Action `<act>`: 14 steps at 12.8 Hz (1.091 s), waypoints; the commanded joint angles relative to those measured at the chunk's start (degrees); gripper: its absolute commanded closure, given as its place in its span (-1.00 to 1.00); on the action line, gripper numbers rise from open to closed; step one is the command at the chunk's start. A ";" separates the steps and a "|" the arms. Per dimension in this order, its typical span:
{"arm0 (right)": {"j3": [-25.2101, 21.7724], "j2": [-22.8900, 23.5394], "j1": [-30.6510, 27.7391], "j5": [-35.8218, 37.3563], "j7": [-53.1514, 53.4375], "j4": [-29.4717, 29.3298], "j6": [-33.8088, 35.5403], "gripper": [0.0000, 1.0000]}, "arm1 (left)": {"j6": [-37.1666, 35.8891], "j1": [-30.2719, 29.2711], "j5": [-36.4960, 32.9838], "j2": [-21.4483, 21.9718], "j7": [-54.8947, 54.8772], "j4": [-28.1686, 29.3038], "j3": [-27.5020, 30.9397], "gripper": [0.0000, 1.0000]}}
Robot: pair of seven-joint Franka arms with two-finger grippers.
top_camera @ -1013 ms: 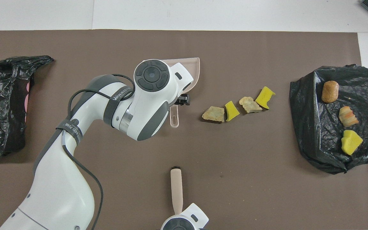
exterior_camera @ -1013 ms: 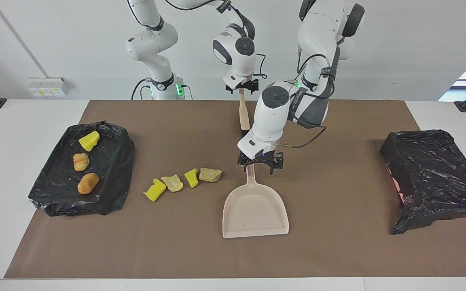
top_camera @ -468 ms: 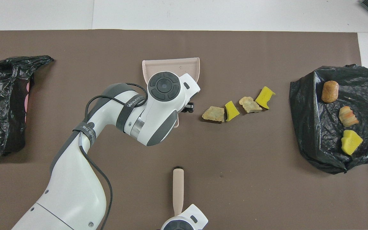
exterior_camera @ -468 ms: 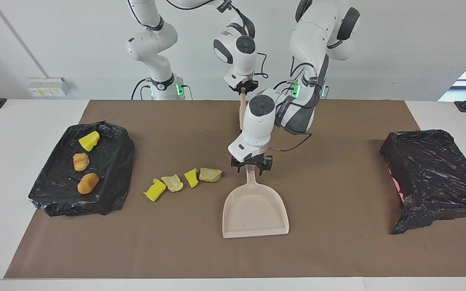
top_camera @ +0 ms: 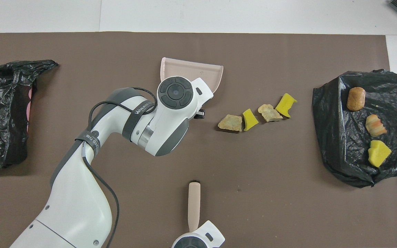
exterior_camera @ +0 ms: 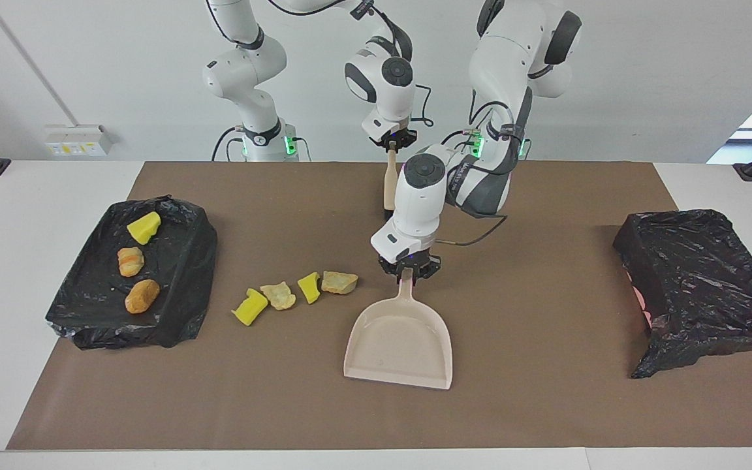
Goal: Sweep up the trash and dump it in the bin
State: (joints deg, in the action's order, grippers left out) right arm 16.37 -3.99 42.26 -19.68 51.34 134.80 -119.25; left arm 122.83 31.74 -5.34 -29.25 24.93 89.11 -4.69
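Gripping the handle of the beige dustpan point(exterior_camera: 399, 341) at the middle of the facing view, the left gripper point(exterior_camera: 408, 270) is pinching its fingers tight around the stem, and the pan's wide mouth is pointing toward the lower edge of that frame, skewed slightly. Just above it, near the top centre, the right gripper point(exterior_camera: 390, 139) is clamping shut on the upper end of the brush point(exterior_camera: 389, 183), whose beige handle is hanging nearly upright; the bristles are mostly hidden by the left arm, so it is hard to say whether they are touching the brown mat point(exterior_camera: 546, 405). Four pieces of loose trash point(exterior_camera: 295, 292) are lying in a short row on the mat at centre-left of the facing view, beside the dustpan's handle: two yellow sponge bits alternating with two tan lumps. Three more chunks point(exterior_camera: 134, 261) are sitting in the black-lined tray point(exterior_camera: 183, 307) at the left of that frame. A second black-bagged bin point(exterior_camera: 702, 287) is standing at the right edge. In the overhead view the left arm is covering most of the dustpan point(top_camera: 193, 70), and the brush handle point(top_camera: 194, 206) is showing at the bottom centre.
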 commanded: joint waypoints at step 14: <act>-0.29 -2.62 -36.88 25.02 -37.79 -10.77 16.87 1.00 | -10.60 -6.61 -2.04 11.04 -65.61 9.48 0.38 1.00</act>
State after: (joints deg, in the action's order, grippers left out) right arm 15.18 -10.14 8.27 1.70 16.67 127.91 -101.48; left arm 111.34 24.94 -6.49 -22.57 -36.91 92.40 -4.02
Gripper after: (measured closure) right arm 0.740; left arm 0.674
